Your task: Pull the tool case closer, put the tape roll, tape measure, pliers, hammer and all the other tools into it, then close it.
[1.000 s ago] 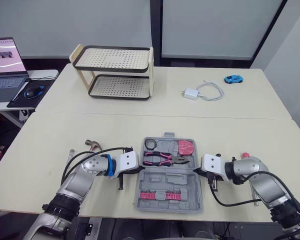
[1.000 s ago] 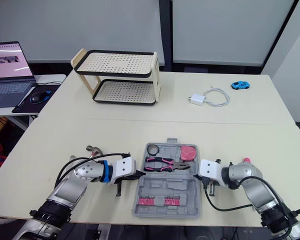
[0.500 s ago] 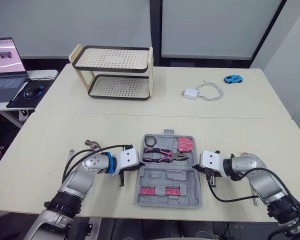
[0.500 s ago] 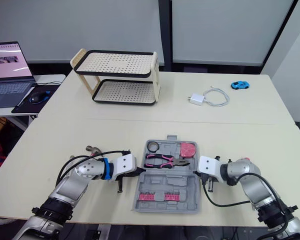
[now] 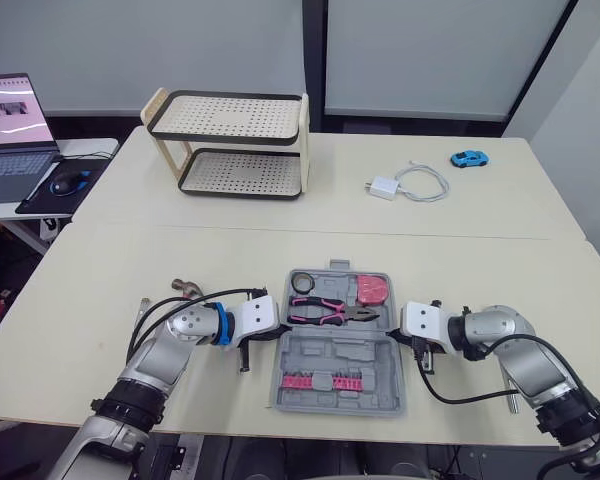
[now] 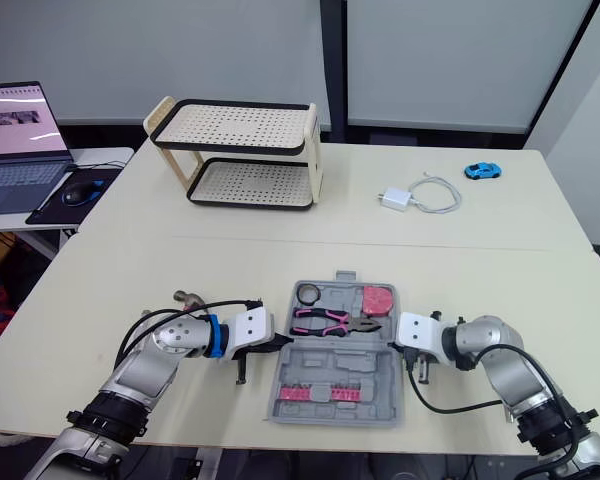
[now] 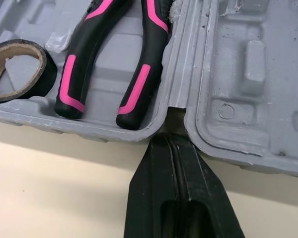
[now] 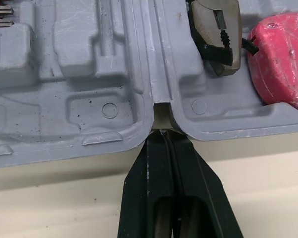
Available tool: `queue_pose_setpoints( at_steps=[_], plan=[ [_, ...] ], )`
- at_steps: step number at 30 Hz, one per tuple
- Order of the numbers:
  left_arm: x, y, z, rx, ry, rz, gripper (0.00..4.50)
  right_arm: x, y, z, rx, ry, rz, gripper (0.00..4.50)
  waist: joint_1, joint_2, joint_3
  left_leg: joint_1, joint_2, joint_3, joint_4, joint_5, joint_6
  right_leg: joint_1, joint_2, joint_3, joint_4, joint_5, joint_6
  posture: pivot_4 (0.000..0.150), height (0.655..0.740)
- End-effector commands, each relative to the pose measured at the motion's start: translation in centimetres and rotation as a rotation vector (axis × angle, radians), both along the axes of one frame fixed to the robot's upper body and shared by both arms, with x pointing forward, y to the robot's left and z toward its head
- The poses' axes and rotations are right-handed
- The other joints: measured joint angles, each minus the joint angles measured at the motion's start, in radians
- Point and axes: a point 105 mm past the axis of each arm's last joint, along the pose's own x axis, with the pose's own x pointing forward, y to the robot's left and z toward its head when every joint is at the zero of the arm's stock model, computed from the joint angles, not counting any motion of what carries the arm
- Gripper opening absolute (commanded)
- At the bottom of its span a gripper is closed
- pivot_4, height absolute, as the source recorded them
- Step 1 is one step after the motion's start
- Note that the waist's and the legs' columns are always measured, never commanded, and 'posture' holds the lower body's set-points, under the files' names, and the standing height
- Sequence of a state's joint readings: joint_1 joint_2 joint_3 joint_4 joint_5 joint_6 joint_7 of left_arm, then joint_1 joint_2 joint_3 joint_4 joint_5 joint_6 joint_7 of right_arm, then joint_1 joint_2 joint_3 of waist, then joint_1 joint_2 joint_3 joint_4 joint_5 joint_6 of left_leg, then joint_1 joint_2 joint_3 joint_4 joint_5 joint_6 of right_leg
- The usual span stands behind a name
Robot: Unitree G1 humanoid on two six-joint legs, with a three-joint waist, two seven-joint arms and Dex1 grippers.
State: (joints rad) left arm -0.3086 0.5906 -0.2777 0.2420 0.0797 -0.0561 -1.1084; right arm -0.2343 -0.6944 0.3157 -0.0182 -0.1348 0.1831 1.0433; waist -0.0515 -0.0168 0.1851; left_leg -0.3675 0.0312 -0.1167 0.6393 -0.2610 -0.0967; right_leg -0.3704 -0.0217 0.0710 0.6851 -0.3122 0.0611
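Observation:
The grey tool case (image 5: pixel 340 372) lies open near the table's front edge. Its far half holds a black tape roll (image 5: pixel 300 285), pink-and-black pliers (image 5: pixel 325 315) and a pink tape measure (image 5: pixel 372 291). Pink bits sit in a row in the near half. My left gripper (image 5: pixel 275 335) is shut, its tips (image 7: pixel 169 141) pressed into the hinge notch on the case's left side. Shut as well, my right gripper (image 5: pixel 400 338) has its tips (image 8: pixel 162 135) in the hinge notch on the right side. A hammer (image 5: pixel 186 288) lies on the table beyond my left forearm.
A two-tier perforated rack (image 5: pixel 235 145) stands at the back left. A white charger with cable (image 5: pixel 405 184) and a blue toy car (image 5: pixel 468 158) lie at the back right. A laptop (image 5: pixel 8 130) and mouse sit on a side desk to the left.
Both grippers stay shut at the hinge ends of the case. My right forearm has shifted slightly and now covers a pink-tipped object seen beside it a second ago.

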Motion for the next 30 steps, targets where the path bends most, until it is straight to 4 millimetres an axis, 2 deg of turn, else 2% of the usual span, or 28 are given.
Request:
queue_pose_setpoints(
  at_steps=[1, 8, 13, 16, 20, 22, 24, 28, 30],
  plan=[
    [-0.2, 0.2, 0.1, 0.000, -0.004, -0.024, 0.01, 0.7, -1.1, 1.6, -0.008, -0.047, -0.012, 0.00, 0.000, 0.000, 0.000, 0.000, 0.000, 0.000, 0.000, 0.000, 0.000, 0.000, 0.000, 0.000, -0.001, 0.000, 0.000, 0.150, 0.7350],
    [-0.1, 2.4, 1.1, -0.018, -0.013, 0.025, 0.01, 0.7, -2.8, 3.1, -0.004, -0.084, -0.055, 0.00, -0.003, 0.000, 0.000, -0.001, 0.000, 0.000, -0.004, 0.000, 0.000, -0.002, 0.000, 0.000, -0.003, 0.000, 0.000, 0.150, 0.7350],
    [-0.6, 5.1, 4.1, -0.123, -0.017, 0.113, 0.01, -0.3, -3.7, 5.5, 0.060, -0.147, -0.083, 0.00, -0.003, 0.000, 0.002, -0.001, 0.000, 0.000, -0.007, 0.000, 0.000, -0.003, 0.000, 0.000, -0.003, 0.000, 0.000, 0.150, 0.7350],
    [-1.1, 7.3, 6.6, -0.208, -0.019, 0.213, 0.01, -1.5, -5.1, 7.3, 0.107, -0.171, -0.139, 0.00, -0.001, 0.000, 0.002, -0.002, 0.000, 0.000, -0.008, 0.000, 0.000, -0.003, -0.001, 0.000, -0.004, 0.000, 0.000, 0.150, 0.7350],
    [-1.5, 12.1, 9.1, -0.271, -0.035, 0.450, 0.01, -3.0, -8.6, 9.4, 0.110, -0.192, -0.250, 0.00, 0.002, 0.000, 0.002, -0.002, 0.000, 0.001, -0.009, 0.000, 0.000, -0.003, -0.001, 0.000, -0.005, 0.000, 0.000, 0.150, 0.7350],
    [-1.8, 15.4, 9.7, -0.302, -0.037, 0.618, 0.01, -3.7, -10.4, 10.4, 0.109, -0.198, -0.315, 0.00, 0.002, 0.000, 0.002, 0.000, 0.000, 0.001, -0.009, 0.000, 0.000, -0.002, -0.001, 0.000, -0.005, 0.000, 0.000, 0.150, 0.7350],
    [-2.5, 18.4, 9.9, -0.317, -0.037, 0.756, 0.01, -4.5, -12.0, 10.9, 0.100, -0.194, -0.362, 0.00, 0.001, -0.001, 0.002, 0.001, 0.000, 0.001, -0.009, 0.000, 0.000, -0.001, -0.001, 0.000, -0.005, 0.000, 0.001, 0.150, 0.7350],
    [-5.2, 23.7, 9.2, -0.319, -0.001, 0.993, 0.01, -6.3, -14.6, 10.8, 0.051, -0.157, -0.420, 0.00, -0.004, -0.002, 0.003, 0.001, 0.001, 0.002, -0.010, 0.000, 0.000, -0.002, -0.001, 0.001, -0.005, -0.001, 0.001, 0.150, 0.7350],
    [-6.5, 25.6, 8.7, -0.304, 0.012, 1.068, 0.39, -7.2, -15.7, 10.5, 0.023, -0.133, -0.439, 0.00, -0.004, -0.002, 0.003, 0.001, 0.001, 0.003, -0.010, 0.000, 0.000, -0.002, -0.001, 0.001, -0.005, -0.001, 0.001, 0.150, 0.7350]
  ],
)
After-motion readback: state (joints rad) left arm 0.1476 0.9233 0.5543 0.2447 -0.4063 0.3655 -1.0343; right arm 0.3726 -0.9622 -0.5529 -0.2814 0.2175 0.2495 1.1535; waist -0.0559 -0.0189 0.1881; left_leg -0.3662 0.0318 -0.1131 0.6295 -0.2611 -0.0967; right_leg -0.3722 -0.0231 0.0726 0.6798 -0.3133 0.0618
